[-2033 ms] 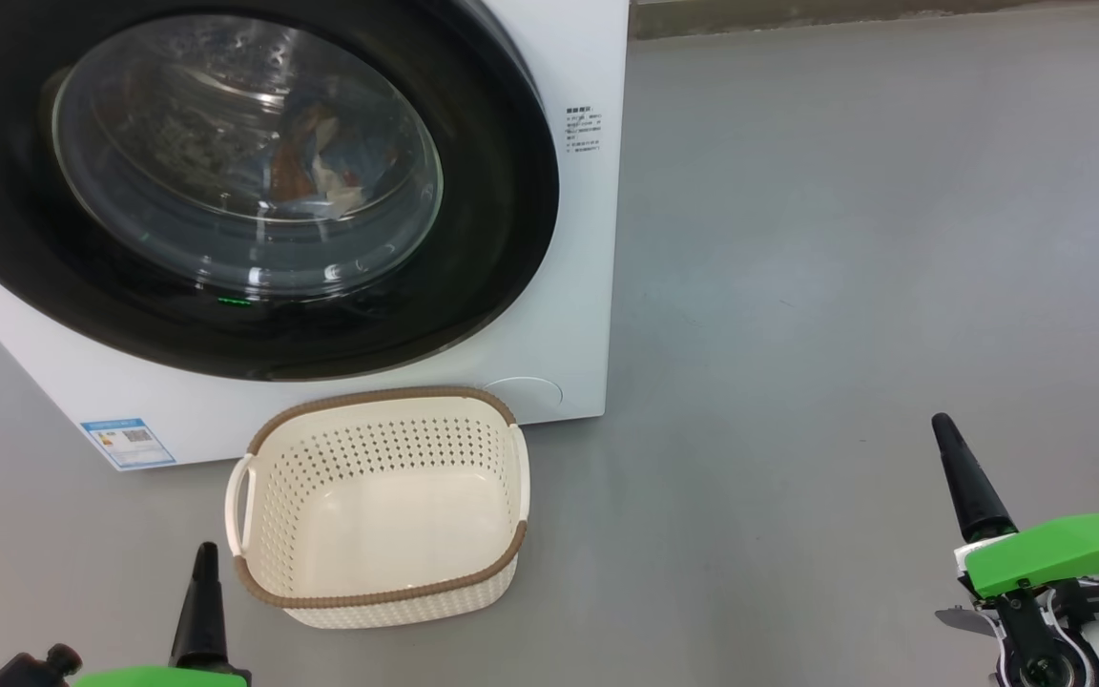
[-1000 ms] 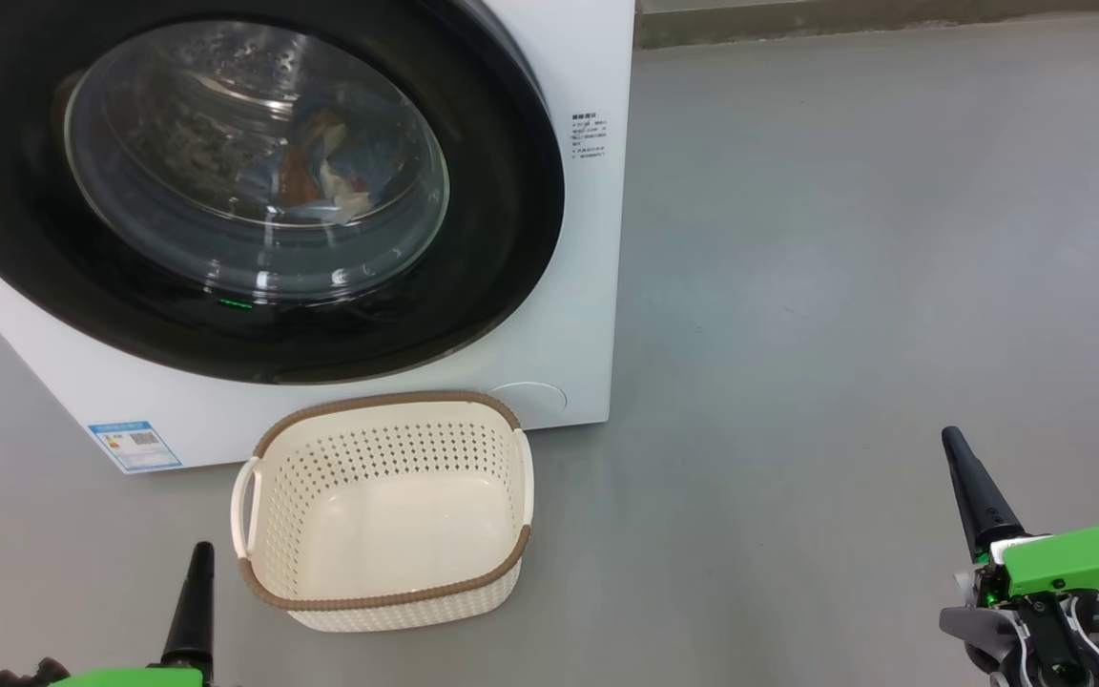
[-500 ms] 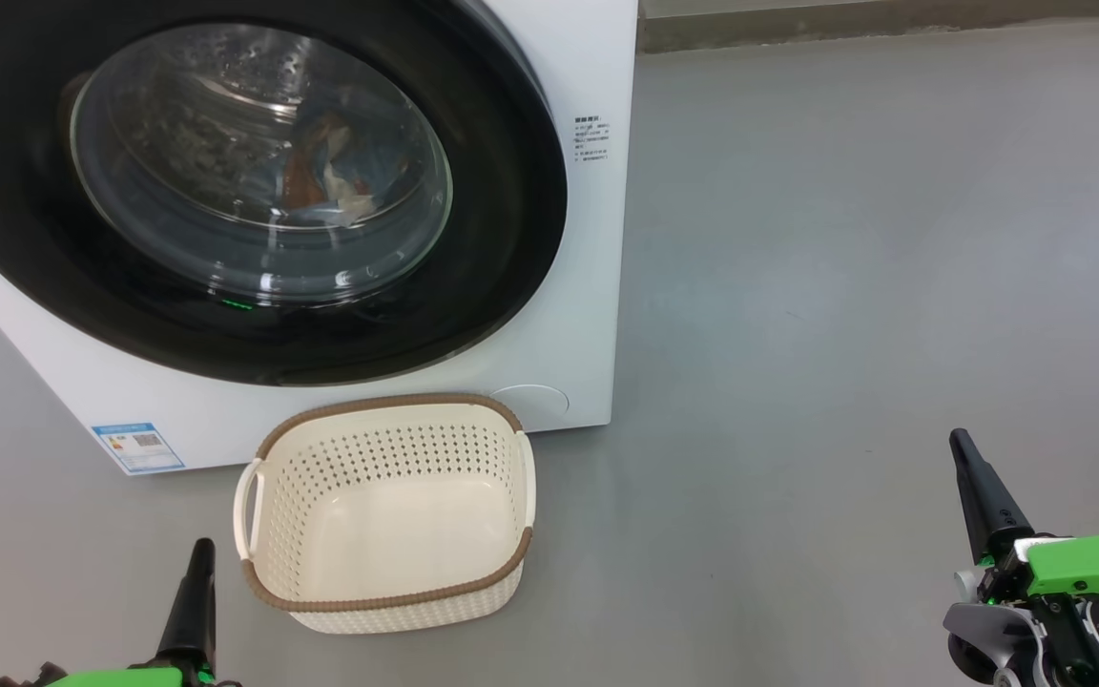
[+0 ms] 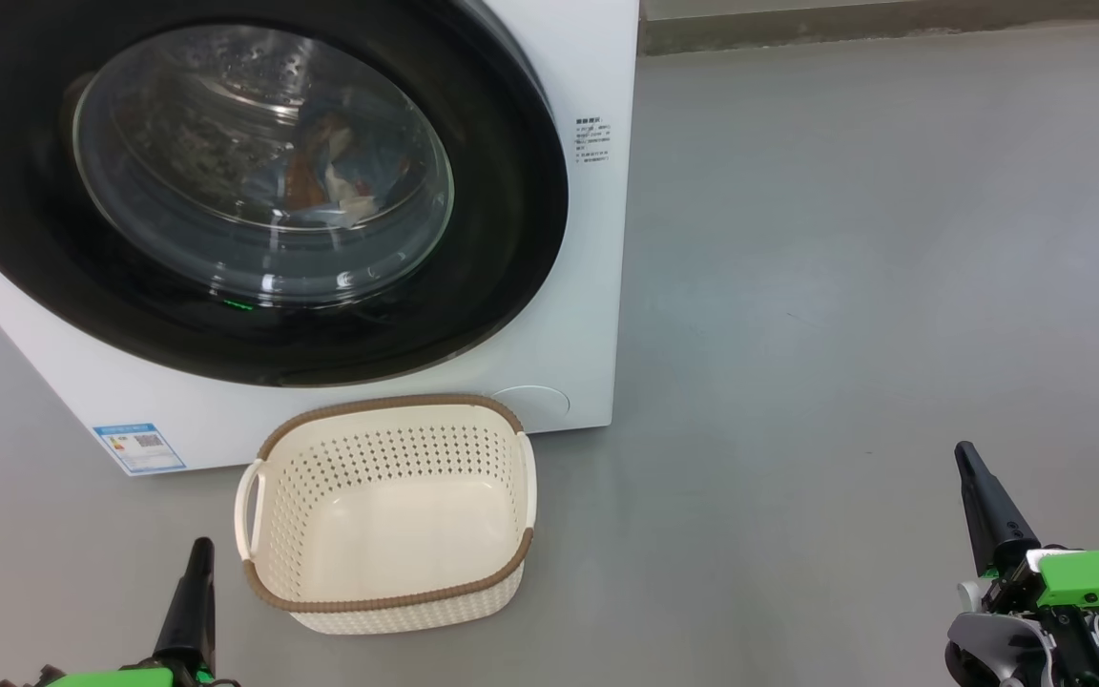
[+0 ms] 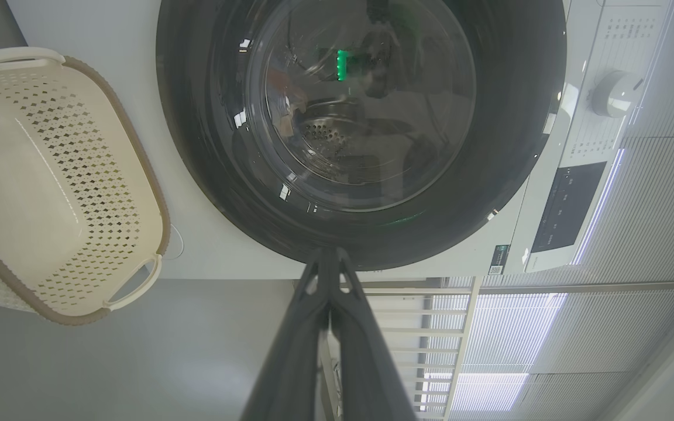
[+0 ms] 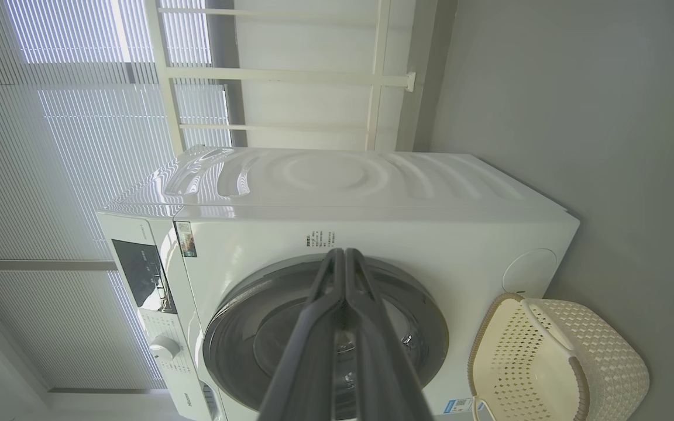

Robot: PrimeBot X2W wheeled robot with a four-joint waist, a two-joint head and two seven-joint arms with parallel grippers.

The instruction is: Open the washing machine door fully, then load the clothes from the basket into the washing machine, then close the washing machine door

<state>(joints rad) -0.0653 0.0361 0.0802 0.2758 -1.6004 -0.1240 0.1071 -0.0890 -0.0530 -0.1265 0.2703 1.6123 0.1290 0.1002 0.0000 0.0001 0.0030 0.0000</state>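
The white washing machine (image 4: 588, 286) stands at the upper left, and its black-rimmed round door (image 4: 502, 239) lies flush against the front. Through the glass I see the clothes (image 4: 340, 176), blue and orange-brown with a cream patch, inside the drum. The cream basket (image 4: 397, 448) sits on the floor just below the door, nothing in it. My left gripper (image 4: 198, 549) is shut at the bottom left, close beside the basket's left handle. My right gripper (image 4: 964, 453) is shut at the lower right, far from both. The left wrist view faces the door (image 5: 506, 146) over shut fingertips (image 5: 328, 257); the right wrist view shows the machine (image 6: 430, 234), the basket (image 6: 553, 356) and shut fingertips (image 6: 344, 254).
Bare grey floor (image 4: 845, 286) spreads to the right of the machine, up to a dark wall base (image 4: 893, 24). A blue label (image 4: 139, 447) sits low on the machine's front. The control panel and knob (image 5: 612, 93) are above the door. Window blinds and a white frame (image 6: 290, 76) stand behind.
The head view has drifted slightly. My right gripper has sunk a little toward the bottom right corner. My left gripper has turned, its fingertips nearly in place. Door and basket stay as they were.
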